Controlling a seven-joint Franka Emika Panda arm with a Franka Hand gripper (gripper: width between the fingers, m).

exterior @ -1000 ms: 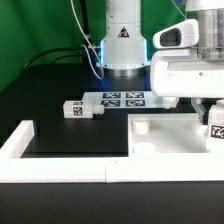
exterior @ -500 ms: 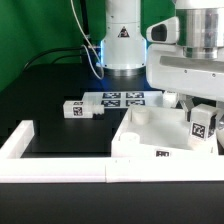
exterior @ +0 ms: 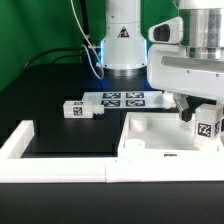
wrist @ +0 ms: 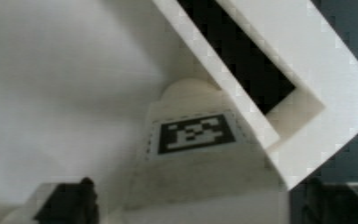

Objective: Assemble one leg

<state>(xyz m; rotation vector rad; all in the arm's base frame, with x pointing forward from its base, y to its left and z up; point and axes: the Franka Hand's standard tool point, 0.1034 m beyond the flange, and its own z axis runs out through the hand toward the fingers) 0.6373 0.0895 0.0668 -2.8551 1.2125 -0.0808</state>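
Observation:
My gripper point(exterior: 204, 118) is opening around a leg point(exterior: 207, 129), a short white post with a black-and-white tag facing the camera. The leg is upright over the right part of the large white panel with raised rims point(exterior: 141, 143). In the wrist view the leg point(wrist: 197, 135) runs down between my two dark fingers point(wrist: 66, 200), with its rounded end against the panel's flat face near a raised rim point(wrist: 247, 70). Whether the end sits in a hole is hidden. A second leg point(exterior: 76, 108) lies on the black table at the exterior view's left.
The marker board point(exterior: 122, 99) lies in front of the robot base point(exterior: 122, 45). A white L-shaped border point(exterior: 55, 170) runs along the table's front and left edges. A green backdrop stands behind at the exterior view's left.
The leg between my fingers moved toward the exterior view's left. The panel shifted and its near rim rose, showing a tag on its front edge.

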